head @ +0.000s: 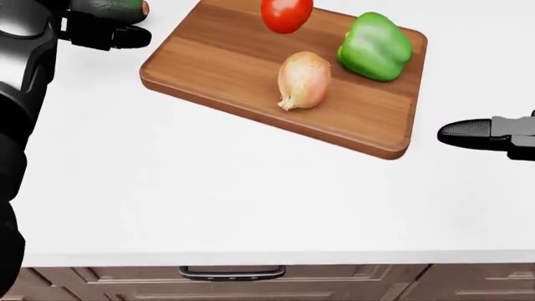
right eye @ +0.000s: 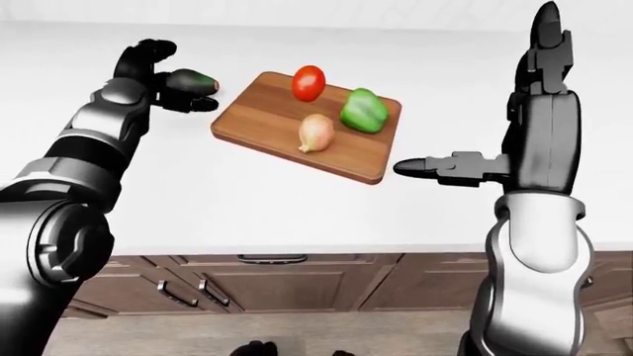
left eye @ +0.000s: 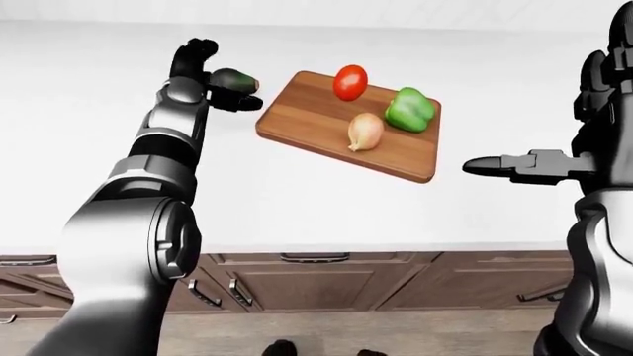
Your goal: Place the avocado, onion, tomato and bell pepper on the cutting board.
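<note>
On the near right our right hand (left eye: pixel 504 165) hovers over the white counter (head: pixel 251 200), fingers extended, holding nothing. Farther off, the cutting board (left eye: pixel 306 119) already carries onion (left eye: pixel 365 132), bell pepper (left eye: pixel 409 109) and tomato (left eye: pixel 349 81). Far left, our left hand (left eye: pixel 220 85) grips the avocado (left eye: pixel 234 78), not yet boarded.

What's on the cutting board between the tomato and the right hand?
In the left-eye view, the green bell pepper sits between the tomato and the right hand, on the cutting board; past the board's edge, bare white counter.
</note>
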Motion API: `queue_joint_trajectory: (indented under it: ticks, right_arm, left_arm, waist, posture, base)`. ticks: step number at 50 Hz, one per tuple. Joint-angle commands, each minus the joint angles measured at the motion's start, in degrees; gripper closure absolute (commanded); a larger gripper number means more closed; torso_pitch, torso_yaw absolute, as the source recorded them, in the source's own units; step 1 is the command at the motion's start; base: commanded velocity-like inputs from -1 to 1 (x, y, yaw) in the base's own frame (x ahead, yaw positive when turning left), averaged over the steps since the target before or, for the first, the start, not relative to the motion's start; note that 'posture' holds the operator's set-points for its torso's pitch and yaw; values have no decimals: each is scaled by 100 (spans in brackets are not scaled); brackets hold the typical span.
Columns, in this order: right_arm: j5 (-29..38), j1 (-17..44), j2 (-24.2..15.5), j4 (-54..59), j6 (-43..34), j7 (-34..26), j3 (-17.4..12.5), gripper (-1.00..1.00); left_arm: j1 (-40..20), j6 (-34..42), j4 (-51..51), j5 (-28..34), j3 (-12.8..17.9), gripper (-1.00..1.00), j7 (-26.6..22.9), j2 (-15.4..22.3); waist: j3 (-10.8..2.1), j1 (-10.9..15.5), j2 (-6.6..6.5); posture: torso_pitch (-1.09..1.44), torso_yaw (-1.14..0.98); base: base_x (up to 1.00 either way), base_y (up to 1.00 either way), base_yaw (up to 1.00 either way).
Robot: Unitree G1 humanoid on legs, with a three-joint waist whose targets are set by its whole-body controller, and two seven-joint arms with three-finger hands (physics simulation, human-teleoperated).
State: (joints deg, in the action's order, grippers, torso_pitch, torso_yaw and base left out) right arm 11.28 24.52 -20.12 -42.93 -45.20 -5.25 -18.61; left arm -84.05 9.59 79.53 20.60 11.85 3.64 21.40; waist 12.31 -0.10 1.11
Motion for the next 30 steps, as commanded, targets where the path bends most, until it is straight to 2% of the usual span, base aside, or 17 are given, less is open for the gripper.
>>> queue_joint_trajectory:
  ticks: [1,4,12,17,24,30]
  right_arm:
    - [26,121,-70,-167,128,41,-49,-100]
    - [33,105,-73,-166,140,46,-49,-100]
    - [4,47,-91,-278,81,7,-126,-100]
    - [-7,16,-103,-319,60,4,-161,-100]
    - [-20,-2,-102,-360,36,11,-176,-100]
    - [-40,3,-119,-355,31,10,-191,-100]
  left_arm:
    - [-244,-153,-244,16,-8,-34,31,61]
    - [-246,-154,-244,23,-9,-19,38,58]
    - [-205,-179,-239,99,-53,-6,26,23]
    - [-196,-184,-236,170,-81,11,13,-2]
    - [-180,-188,-233,374,-170,16,-55,-22]
    - [-186,-165,-230,524,-203,28,-67,-48]
  waist:
    - [-206,0,3]
    - [-205,0,4]
    - [-221,19,-2]
    - [-232,27,-8]
    - [-240,31,-10]
    - [-240,31,-12]
  posture:
    - [34,0]
    - [34,0]
    - [34,0]
    - [34,0]
    - [34,0]
    - [34,0]
  base:
    - [0,0,0]
    - [0,0,0]
    - [0,0,0]
    - [0,0,0]
    - [0,0,0]
    - [0,0,0]
